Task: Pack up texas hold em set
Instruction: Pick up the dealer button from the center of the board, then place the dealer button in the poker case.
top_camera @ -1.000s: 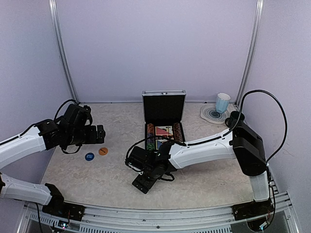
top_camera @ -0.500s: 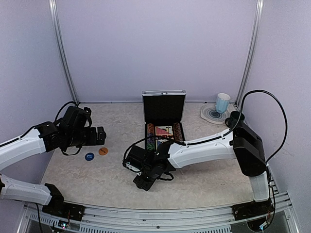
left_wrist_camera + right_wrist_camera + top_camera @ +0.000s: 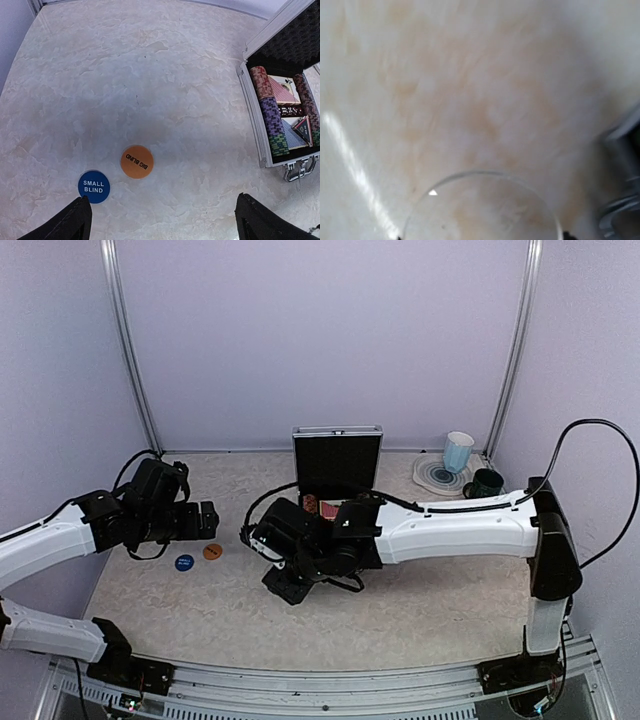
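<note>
Nearest, the clear disc (image 3: 480, 207) was pinched by its rim in the right gripper (image 3: 287, 586), whose fingers were closed partway onto it. It was held over the table (image 3: 420, 610), just front-left of the case (image 3: 337, 462). Farther left, the blue disc (image 3: 93, 186) and orange disc (image 3: 137, 161) were laid close together on the table, untouched, ahead of the left gripper (image 3: 162, 212), whose fingers were spread wide. Behind, the case was stood open, with chips (image 3: 267, 117) and cards (image 3: 282, 90) packed inside. A mug (image 3: 458, 451) was seen far right.

Right end effector (image 3: 288, 585) closed on clear disc (image 3: 480, 210), shifted left
</note>
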Robot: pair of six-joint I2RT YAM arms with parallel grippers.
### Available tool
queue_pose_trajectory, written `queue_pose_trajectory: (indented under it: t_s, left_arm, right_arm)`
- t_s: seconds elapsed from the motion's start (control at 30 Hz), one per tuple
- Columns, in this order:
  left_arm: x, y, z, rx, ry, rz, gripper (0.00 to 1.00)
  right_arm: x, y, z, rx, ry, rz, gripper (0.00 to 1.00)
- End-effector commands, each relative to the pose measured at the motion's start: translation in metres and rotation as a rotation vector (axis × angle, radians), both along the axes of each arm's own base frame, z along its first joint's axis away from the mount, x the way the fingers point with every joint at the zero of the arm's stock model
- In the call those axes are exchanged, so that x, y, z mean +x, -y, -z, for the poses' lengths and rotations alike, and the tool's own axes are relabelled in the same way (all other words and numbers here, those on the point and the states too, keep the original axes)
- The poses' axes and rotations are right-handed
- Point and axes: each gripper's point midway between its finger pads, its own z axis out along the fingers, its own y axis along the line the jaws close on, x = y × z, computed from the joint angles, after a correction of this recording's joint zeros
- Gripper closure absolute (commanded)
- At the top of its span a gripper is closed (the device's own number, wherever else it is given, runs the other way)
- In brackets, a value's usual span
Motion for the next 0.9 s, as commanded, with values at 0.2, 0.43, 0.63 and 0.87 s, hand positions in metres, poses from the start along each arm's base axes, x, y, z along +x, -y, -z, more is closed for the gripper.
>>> queue_pose_trajectory:
  t_s: [0.2,0.43,0.63,0.87]
  left_arm:
    - [0.000,-0.002,-0.006,-0.018,0.026,0.001,0.01]
    - [0.003,-0.008,-0.008,-0.021,0.032,-0.020,0.01]
    - [0.006,-0.016,-0.006,-0.016,0.026,-0.050,0.01]
    - [0.007,-0.016,-0.003,-0.012,0.017,-0.052,0.01]
  right_arm:
    - [0.108,0.028,-0.067,0.072,0.179,0.189,0.57]
    - [0.162,0.048,-0.049,0.019,0.205,0.291,0.57]
    - [0.192,0.074,-0.023,0.011,0.202,0.382,0.57]
    - [0.223,0.087,-0.004,0.010,0.225,0.452,0.57]
